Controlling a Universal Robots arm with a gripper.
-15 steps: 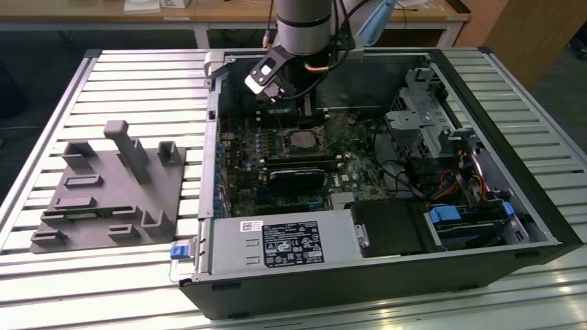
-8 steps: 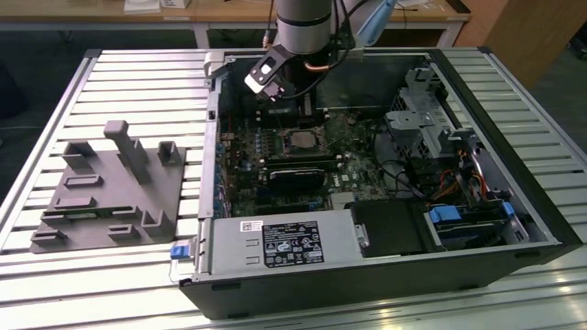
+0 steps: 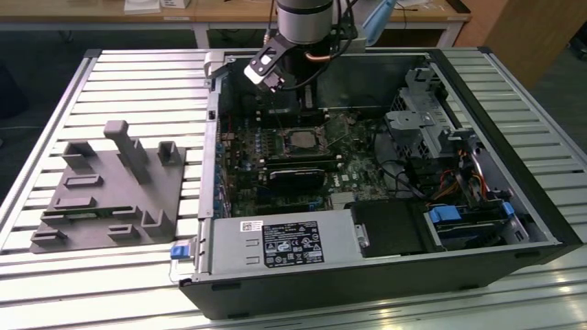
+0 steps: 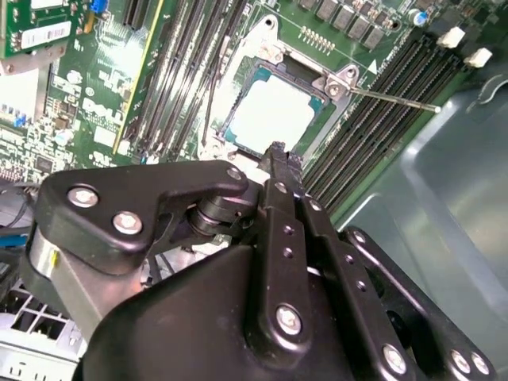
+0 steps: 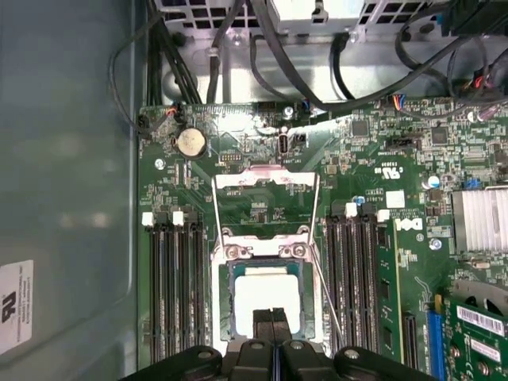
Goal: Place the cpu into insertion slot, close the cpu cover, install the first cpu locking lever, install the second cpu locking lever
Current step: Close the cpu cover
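Table point(image 3: 110, 75) of silver slats carries an open black computer case point(image 3: 367, 282) lying on its side, seen in the exterior view. A grey moulded fixture point(image 3: 101, 199) with upright posts sits on the slats on the exterior view's left, just beside the case. The robot arm point(image 3: 307, 17) comes down from the far edge into the open case.

Inside lies a green motherboard point(image 5: 365, 159), with rows of long black memory slots point(image 5: 178, 294) on both sides of the socket. The black tool point(image 5: 272, 316) hangs low over the board, its two fingers clenched together with nothing visible between them. Its tip is over the near edge of the chip; whether it touches is unclear.

The cpu cover point(image 5: 266, 180), a thin silver frame, stands swung open beyond the socket, with bare board showing through its window. The insertion slot point(image 5: 223, 302) is uncovered. The cpu point(image 5: 266, 290) lies flat inside it, its pale metal top facing up. A thin wire locking lever point(image 5: 327, 294) runs loose along one side of the socket, between it and the memory slots.
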